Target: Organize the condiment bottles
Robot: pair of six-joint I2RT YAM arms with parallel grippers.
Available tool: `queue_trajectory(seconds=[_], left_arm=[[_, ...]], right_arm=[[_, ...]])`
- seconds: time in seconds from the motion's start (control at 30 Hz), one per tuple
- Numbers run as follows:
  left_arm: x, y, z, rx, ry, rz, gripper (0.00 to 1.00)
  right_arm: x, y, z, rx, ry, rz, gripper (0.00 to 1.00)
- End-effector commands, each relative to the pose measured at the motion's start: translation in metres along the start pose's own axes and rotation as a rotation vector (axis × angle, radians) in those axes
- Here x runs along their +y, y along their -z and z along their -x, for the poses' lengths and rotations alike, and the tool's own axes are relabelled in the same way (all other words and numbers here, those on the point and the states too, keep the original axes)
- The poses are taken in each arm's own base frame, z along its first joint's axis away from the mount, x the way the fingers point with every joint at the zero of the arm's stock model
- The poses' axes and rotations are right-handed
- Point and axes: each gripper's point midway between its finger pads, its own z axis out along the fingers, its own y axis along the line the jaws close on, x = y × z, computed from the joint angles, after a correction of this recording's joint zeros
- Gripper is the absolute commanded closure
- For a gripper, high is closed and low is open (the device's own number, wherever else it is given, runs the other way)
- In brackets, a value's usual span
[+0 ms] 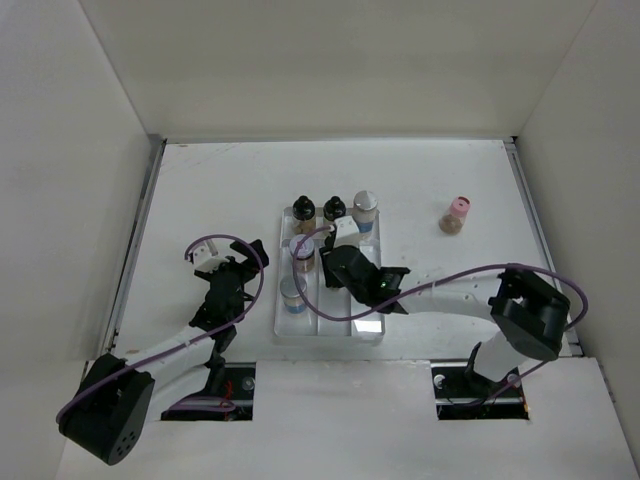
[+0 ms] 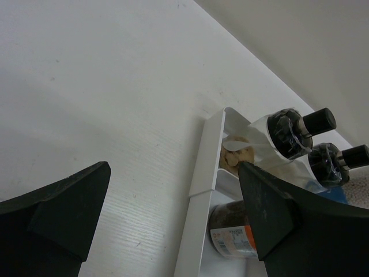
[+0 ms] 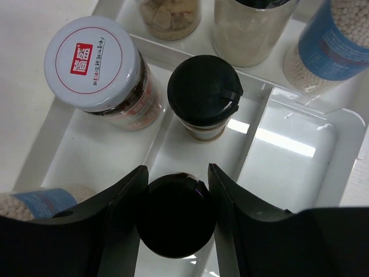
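Note:
My right gripper (image 1: 342,263) hangs over the white divided tray (image 1: 365,326). In the right wrist view its fingers (image 3: 177,168) are shut on a black-capped bottle (image 3: 174,214) in the tray's middle lane. Just beyond stand another black-capped bottle (image 3: 203,91) and a jar with a white, red-marked lid (image 3: 92,60). A blue-labelled jar (image 3: 337,46) stands in the back row. A pink-capped jar (image 1: 456,213) stands alone on the table to the right. My left gripper (image 1: 230,285) is open and empty beside the tray's left wall (image 2: 202,173).
Two black-capped jars (image 1: 303,210) (image 1: 334,210) and a silver-capped jar (image 1: 366,205) fill the tray's back row. A low jar (image 1: 293,294) stands in the left lane. White walls close in the table on three sides. Purple cables loop off both arms.

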Motion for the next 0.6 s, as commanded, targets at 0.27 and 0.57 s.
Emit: queue_trajectory(seconds=[0.27,0.57], left_arm=[[-0.022,-0.003,0.019,-0.053,0.060,-0.057,0.04],[-0.023,-0.005,0.016,-0.045,0.052,-0.052,0.04]], right_arm=[[0.009,-0.003,0.025,-0.084,-0.024,-0.016,0.24],[-0.050,0.068,0.077,-0.249,-0.178,-0.035,0.15]])
